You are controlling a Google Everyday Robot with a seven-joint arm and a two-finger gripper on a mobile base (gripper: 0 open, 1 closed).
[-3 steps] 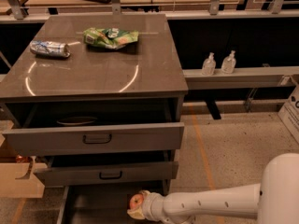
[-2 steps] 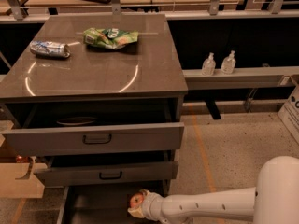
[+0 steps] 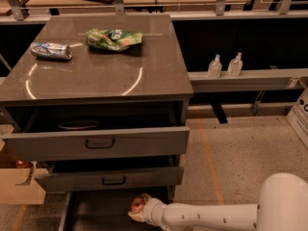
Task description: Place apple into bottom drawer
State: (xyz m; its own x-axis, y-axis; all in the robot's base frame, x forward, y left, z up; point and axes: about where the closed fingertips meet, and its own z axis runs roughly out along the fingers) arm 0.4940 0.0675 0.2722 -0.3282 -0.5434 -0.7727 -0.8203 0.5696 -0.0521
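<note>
Apple [image 3: 139,202] clasped between fingers of gripper [image 3: 136,209], held low over bottom drawer [image 3: 96,214], right side, just below middle drawer [image 3: 110,179] front. Low hold judged to limit rolling on release.

Dim; tabletop [image 3: 96,81] glare; gripper [image 3: 139,209] in shadowed bottom drawer [image 3: 98,211]

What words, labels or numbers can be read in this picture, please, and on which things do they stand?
Green snack bag: print too blurred to read.
Silver can: print too blurred to read.
Two bottles: labels too small to read.
Box at right edge: dark marking, cut off, unreadable.
Tool, at the apple over the bottom drawer: no text.
</note>
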